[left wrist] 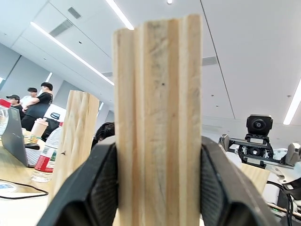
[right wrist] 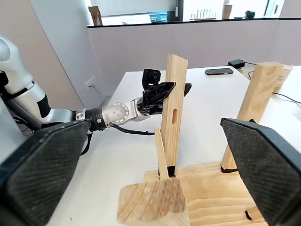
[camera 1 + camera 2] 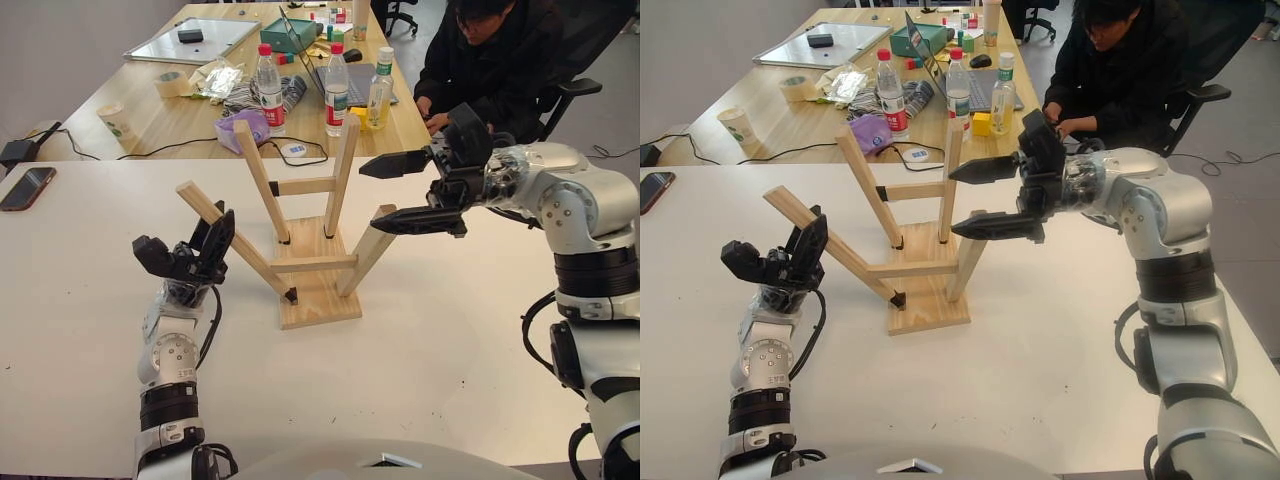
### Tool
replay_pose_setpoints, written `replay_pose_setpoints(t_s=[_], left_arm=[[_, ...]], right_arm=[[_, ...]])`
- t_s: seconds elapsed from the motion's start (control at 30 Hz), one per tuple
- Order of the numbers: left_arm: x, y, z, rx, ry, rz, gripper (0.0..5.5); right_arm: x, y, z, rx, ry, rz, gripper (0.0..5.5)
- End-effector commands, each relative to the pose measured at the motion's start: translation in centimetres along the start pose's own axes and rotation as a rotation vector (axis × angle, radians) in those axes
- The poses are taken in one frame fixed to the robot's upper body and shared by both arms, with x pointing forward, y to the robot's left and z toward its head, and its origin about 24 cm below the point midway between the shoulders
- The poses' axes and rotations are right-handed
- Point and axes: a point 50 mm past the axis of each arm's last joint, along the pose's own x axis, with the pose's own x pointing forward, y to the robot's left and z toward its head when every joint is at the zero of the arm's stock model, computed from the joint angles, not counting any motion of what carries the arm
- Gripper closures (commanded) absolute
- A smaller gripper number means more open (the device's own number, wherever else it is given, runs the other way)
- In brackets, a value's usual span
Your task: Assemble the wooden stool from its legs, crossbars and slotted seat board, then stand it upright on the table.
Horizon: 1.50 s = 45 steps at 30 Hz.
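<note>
Wooden stool (image 3: 312,264) inverted on table (image 3: 450,330); left pincer (image 1: 157,188) clenched on leg (image 3: 200,203); right pincer (image 3: 372,198) released, near second leg (image 3: 370,252).

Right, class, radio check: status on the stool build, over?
Left hand shut on splayed leg. Right hand open at second leg. Stool upside down on table, seat board down. Bottles on far table, well clear.

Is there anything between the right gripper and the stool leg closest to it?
Nothing visible. The open right gripper is right at that stool leg's free end, fingers apart; the left gripper holds another leg.
</note>
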Motion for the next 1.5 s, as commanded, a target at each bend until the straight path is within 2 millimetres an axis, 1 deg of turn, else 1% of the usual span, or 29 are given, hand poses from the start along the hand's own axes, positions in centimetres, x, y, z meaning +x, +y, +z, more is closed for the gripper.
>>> replay_pose_setpoints(t_s=[0.03,0.13,0.27,0.47,0.57,0.7,0.9,1.07,1.13,1.37,1.5], left_arm=[[-0.3,0.5,-0.4,0.016,0.135,-0.042,3.48],[-0.5,0.4,-0.6,0.006,0.219,-0.101,3.48],[-0.7,0.2,-0.2,0.010,0.284,-0.155,3.48],[-1.7,-0.5,-0.7,-0.001,0.301,-0.152,3.48],[-2.7,-0.6,-0.5,0.004,0.305,-0.118,3.48],[-3.9,-0.9,-0.3,0.020,0.369,-0.117,3.48],[-4.3,-0.6,0.4,0.056,0.446,-0.147,3.48],[-3.9,-0.2,1.1,0.080,0.588,-0.249,3.48],[-3.5,0.0,1.3,0.086,0.625,-0.284,3.48],[-1.0,0.1,3.0,0.114,0.670,-0.323,3.48],[0.3,-0.1,3.4,0.149,0.716,-0.306,3.48]], right_arm=[[0.1,0.0,0.8,-0.033,0.014,0.002,0.37],[0.1,0.0,0.8,-0.033,0.013,-0.001,0.37],[0.0,0.1,0.6,-0.033,0.008,-0.006,0.37],[0.0,0.1,0.6,-0.033,0.004,-0.015,0.37],[-0.1,0.1,0.6,-0.033,0.005,-0.016,0.37],[-0.1,0.0,0.6,-0.034,0.008,-0.017,0.37],[-0.2,0.0,0.7,-0.039,0.007,-0.018,0.37],[-0.2,0.0,0.6,-0.040,0.005,-0.021,0.37],[-0.2,0.1,0.6,-0.039,0.002,-0.021,0.37],[-0.2,0.3,0.4,-0.039,-0.012,-0.032,0.37],[-0.2,0.5,0.4,-0.044,-0.030,-0.052,0.37]])
